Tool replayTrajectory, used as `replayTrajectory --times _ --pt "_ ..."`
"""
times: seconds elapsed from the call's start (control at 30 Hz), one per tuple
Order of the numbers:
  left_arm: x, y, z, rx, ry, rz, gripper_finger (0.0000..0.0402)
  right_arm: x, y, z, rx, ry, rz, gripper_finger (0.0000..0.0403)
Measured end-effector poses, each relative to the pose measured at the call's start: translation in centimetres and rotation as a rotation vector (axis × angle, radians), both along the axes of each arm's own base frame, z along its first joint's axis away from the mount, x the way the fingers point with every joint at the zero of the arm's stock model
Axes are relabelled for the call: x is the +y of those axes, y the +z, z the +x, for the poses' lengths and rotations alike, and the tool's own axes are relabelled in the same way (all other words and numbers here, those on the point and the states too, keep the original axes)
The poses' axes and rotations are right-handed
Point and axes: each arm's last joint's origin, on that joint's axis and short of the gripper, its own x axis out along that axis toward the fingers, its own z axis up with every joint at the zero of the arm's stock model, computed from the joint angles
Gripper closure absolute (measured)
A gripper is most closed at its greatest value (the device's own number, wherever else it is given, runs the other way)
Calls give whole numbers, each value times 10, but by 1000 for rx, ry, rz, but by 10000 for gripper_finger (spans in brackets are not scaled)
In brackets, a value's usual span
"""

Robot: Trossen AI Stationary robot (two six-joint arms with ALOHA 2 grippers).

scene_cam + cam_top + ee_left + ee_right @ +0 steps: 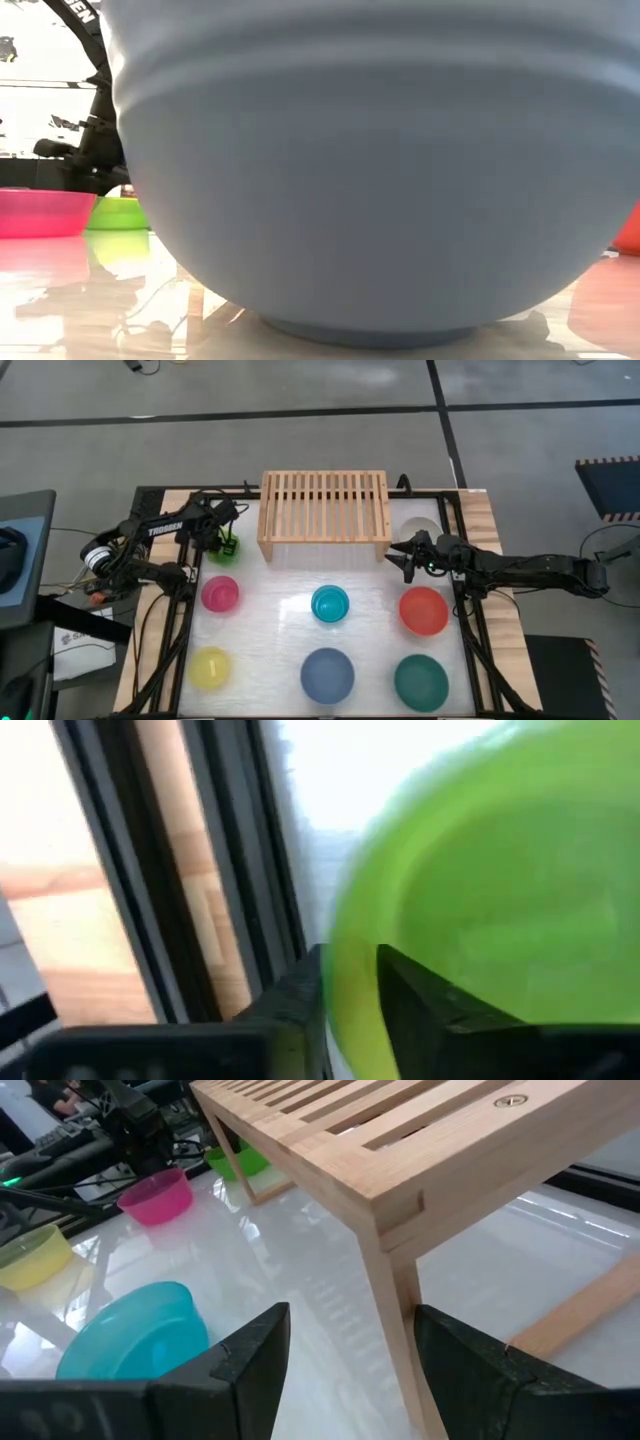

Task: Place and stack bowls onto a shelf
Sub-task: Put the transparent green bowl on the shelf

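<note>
My left gripper [228, 545] [350, 965] is at the lime green bowl [222, 550] [120, 212] near the table's far left, shut on its rim. My right gripper [392, 555] [350, 1365] hovers open beside the shelf's [325, 510] right front leg [395, 1310], which shows between its fingers untouched. The cream white bowl [420, 530] sits just behind that gripper. The pink [220, 593], cyan [330, 603], red [423, 610], yellow [211, 667], slate blue [327, 674] and dark green [420, 680] bowls rest upright on the table. The slatted shelf top is bare. My left gripper pinches the lime green bowl's rim [352, 995], one finger [430, 1005] inside the bowl and the other finger [295, 1005] outside its wall. In the low view the bowl's base looks to sit on the table, upright.
The slate blue bowl [370, 170] fills the low view, with the pink bowl [40, 212] and a sliver of the red one [630, 230] at its sides. A black frame rail [215, 870] runs just left of the lime green bowl. Open tabletop lies in front of the shelf.
</note>
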Motion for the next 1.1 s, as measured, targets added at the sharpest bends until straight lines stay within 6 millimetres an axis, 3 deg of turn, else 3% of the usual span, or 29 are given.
replayTrajectory --times 0.1,0.27,0.5,0.77,1.1 --pt "0 1 0 -2 -13 6 391 0 0 0 -2 0 7 163" --pt "-3 12 4 -1 -56 78 397 0 1 0 -29 -14 49 163" --pt "-17 65 12 -74 -91 345 401 2 23 6 -49 7 44 167" --pt "-48 121 2 -176 -126 579 401 8 64 14 -120 77 -59 202" --pt "-70 160 5 -335 -242 754 401 5 77 34 -45 54 -97 231"
